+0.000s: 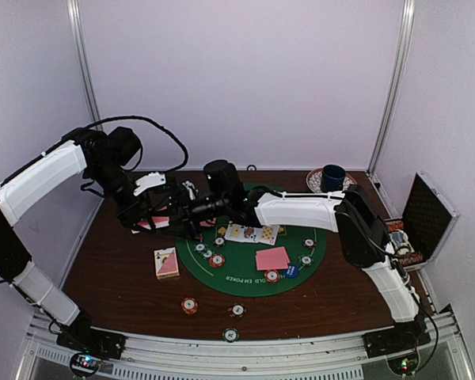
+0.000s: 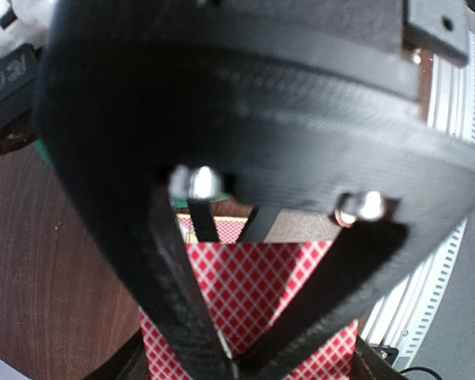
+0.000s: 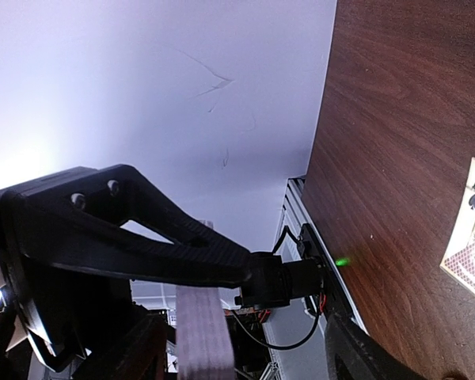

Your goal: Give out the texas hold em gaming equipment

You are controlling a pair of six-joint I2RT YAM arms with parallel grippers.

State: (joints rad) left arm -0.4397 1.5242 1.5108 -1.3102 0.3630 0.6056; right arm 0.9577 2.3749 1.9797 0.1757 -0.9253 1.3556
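Observation:
My left gripper (image 1: 153,212) hangs over the table's left side, shut on a stack of pink-backed playing cards (image 1: 153,222). In the left wrist view its fingers stand on either side of the red-checked card backs (image 2: 261,293). My right gripper (image 1: 191,210) reaches across to the left and sits right beside those cards. Its jaws stand apart, with a blurred pale pink strip (image 3: 202,336) between them. On the green mat (image 1: 222,275) lie face-up cards (image 1: 252,233), pink-backed cards (image 1: 271,258), striped chips (image 1: 216,260) and a blue disc (image 1: 291,271).
A card box showing an ace (image 1: 166,263) (image 3: 473,237) lies left of the mat. Loose chips (image 1: 189,305) (image 1: 237,310) (image 1: 231,335) sit near the front edge. A dark blue cup on a saucer (image 1: 332,177) stands at the back right, an open metal-edged case (image 1: 423,222) at the far right.

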